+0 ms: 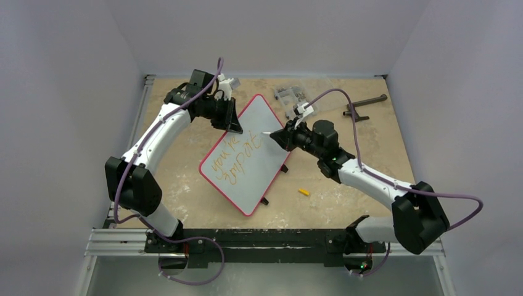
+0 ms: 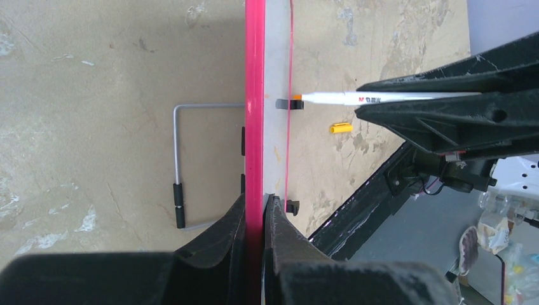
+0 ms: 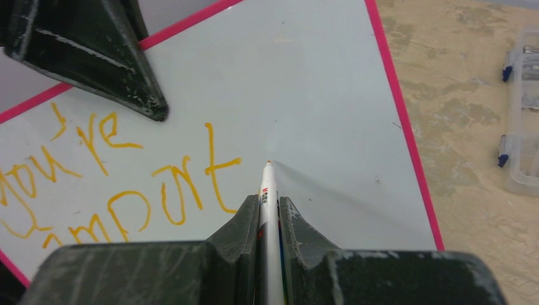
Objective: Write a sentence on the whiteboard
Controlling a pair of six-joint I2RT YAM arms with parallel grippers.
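We are in the middle of the writing step. On the tan table (image 1: pixel 376 148) the whiteboard (image 1: pixel 262 169) stands propped at a tilt, one corner toward the far edge, between our two arms. Its far corner is bare.

The left gripper (image 2: pixel 260 204) steadies the whiteboard. Its jaws are pressed onto the red rim at the far left edge, one finger on each face, as the left wrist view shows edge-on. The right gripper (image 3: pixel 268 206) comes in from the right, its jaws pinching a white marker (image 3: pixel 268 184) that points out along the fingers toward the board face.

The sentence (image 3: pixel 121 181) reads "you're" on one slanted line and "import" below it in orange-yellow, so we judge the second word unfinished. The marker's tip sits just right of the "t", over bare white. It looks to be at the surface or a hair off it; we cannot tell which.

The next move calls for light, even pressure on the tip and a small stroke to the right for the following letter, keeping to the slant of the line, while the left jaws hold the rim firm so the board does not rock. The marker's yellow cap (image 1: pixel 303 192) lies on the table, apart from the board's near right edge.
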